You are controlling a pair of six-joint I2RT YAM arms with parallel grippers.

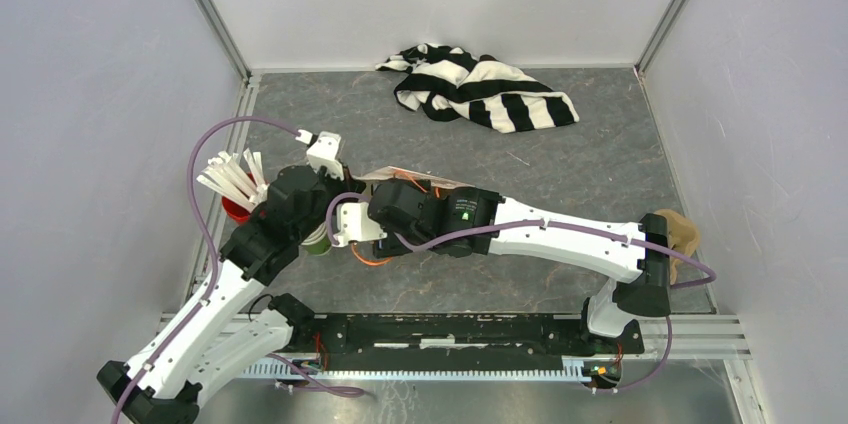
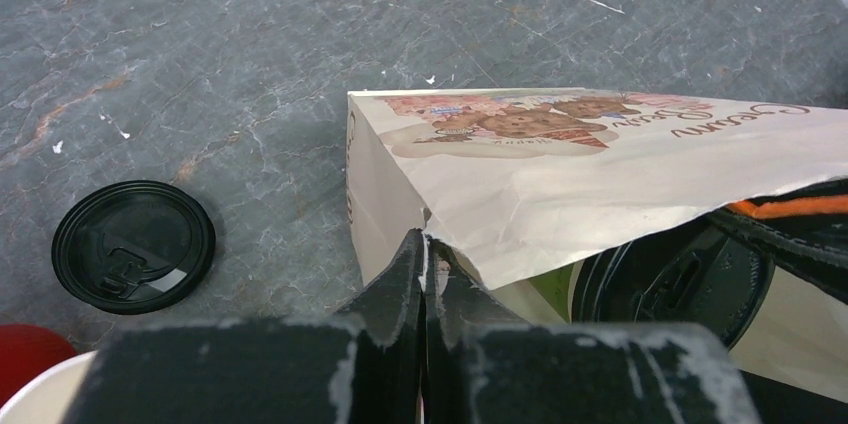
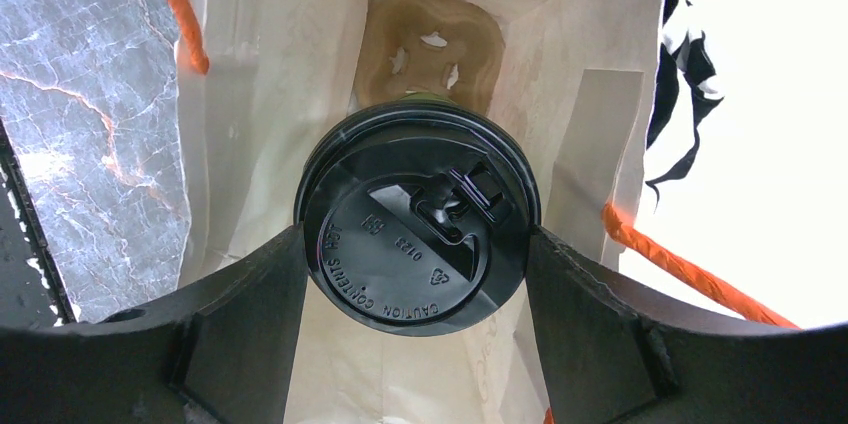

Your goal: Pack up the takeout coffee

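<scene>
The takeout coffee [image 3: 415, 229], a green cup under a round black lid, sits between the fingers of my right gripper [image 3: 415, 254], which is shut on the lid's sides. It is held in the mouth of a cream paper bag [image 3: 300, 94] standing upright. A brown cardboard insert [image 3: 432, 54] shows at the bag's bottom. In the left wrist view the lid [image 2: 670, 279] shows under the bag's upper flap [image 2: 600, 174]. My left gripper [image 2: 425, 244] is shut on the torn edge of that flap, holding it up.
A loose black lid [image 2: 133, 246] lies flat left of the bag, with a red cup [image 2: 25, 354] near it. White sticks [image 1: 232, 184] stand in the red cup. A striped cloth [image 1: 480, 89] lies at the back. The bag's orange handles [image 3: 690, 269] hang by the right fingers.
</scene>
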